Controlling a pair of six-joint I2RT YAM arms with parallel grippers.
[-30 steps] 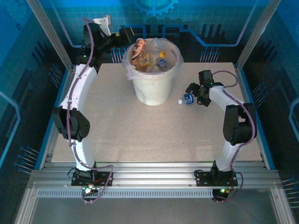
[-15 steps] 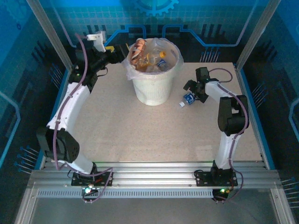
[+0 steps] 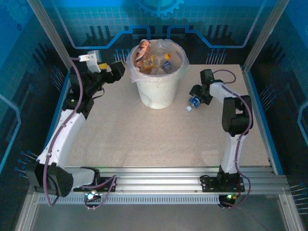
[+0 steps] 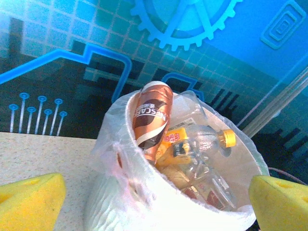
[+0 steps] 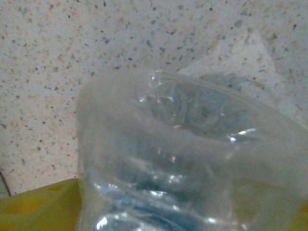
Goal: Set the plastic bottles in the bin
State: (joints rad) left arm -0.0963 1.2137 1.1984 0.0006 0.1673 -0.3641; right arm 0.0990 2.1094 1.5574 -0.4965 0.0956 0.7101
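My left tool (image 3: 117, 68) stands wide by the bin (image 3: 159, 92); whether my right tool (image 3: 197, 93) grips the blue-labelled bottle (image 3: 193, 102) on the tabletop (image 3: 144, 137), I cannot tell.

— Item at your tool?
— One clear plastic bottle (image 5: 183, 159), base end towards you, lying between your yellow pads (image 5: 38, 207).
— Beyond it?
— Speckled tabletop (image 5: 72, 57), ahead of the tool and on both sides.
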